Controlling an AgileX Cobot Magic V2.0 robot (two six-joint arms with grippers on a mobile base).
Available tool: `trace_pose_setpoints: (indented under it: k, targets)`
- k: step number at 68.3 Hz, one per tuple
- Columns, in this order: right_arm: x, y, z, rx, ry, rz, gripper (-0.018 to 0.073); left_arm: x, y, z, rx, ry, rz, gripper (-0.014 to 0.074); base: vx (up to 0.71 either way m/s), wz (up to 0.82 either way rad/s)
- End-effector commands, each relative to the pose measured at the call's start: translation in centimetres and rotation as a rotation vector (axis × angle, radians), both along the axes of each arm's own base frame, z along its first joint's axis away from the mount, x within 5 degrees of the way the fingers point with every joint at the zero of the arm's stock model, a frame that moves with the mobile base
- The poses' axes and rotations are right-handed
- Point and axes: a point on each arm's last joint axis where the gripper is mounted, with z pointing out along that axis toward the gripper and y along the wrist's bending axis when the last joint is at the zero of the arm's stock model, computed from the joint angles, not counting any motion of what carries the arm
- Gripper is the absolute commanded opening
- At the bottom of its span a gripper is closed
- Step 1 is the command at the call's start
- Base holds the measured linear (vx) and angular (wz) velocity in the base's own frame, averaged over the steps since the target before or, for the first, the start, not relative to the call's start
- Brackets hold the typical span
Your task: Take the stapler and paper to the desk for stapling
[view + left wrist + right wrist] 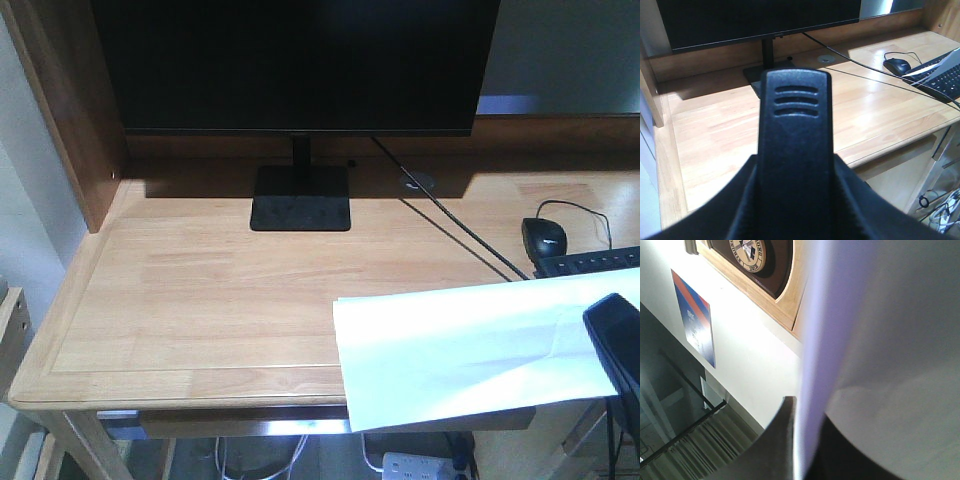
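Left claw (797, 200): Seen from the left wrist camera, its dark fingers (742, 210) press in from both sides on an upright black body with three ribbed slots, most likely the stapler (795, 125); the close view hides the rest of it.
Left arm pose: The claw hangs just short of the front left part of the surface (220, 300), pointed toward the back.
Right claw (615, 340): It enters at the front right edge of the front view, pinched on the right end of the paper (470, 350); the right wrist camera looks up past the sheet at a wall.
Paper: A plain white sheet, held off the surface over its front right part, with a faint crease near the claw. Its near corner overhangs the front edge.
Front edge: Rounded corner at left, with a grooved border running just inside the rim.
Open room: Bare plank-grained wood spreads across the left and centre, from the front rim to the monitor base (300, 210).
Right side: The keyboard (590, 262) lies just beyond the paper's far edge, with the black mouse (543, 238) beside it and a cable (450, 215) running diagonally toward the back.
Far side: The dark monitor (300, 60) stands against the rear panel.
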Motion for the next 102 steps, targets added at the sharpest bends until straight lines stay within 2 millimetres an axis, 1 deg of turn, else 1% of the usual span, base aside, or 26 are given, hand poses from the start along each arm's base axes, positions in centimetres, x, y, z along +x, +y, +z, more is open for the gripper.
trace_pose_setpoints:
  k: [1,102]
  targets:
    - [-0.87,-0.20,0.31,0.057,-0.095,0.025,-0.0001,0.16,-0.09,1.79,-0.058,-0.109,-0.002,-0.0006,0.04,0.01]
    - [-0.87,-0.20,0.31,0.057,-0.095,0.025,-0.0001,0.16,-0.09,1.79,-0.058,-0.109,-0.002,-0.0006,0.02,0.00]
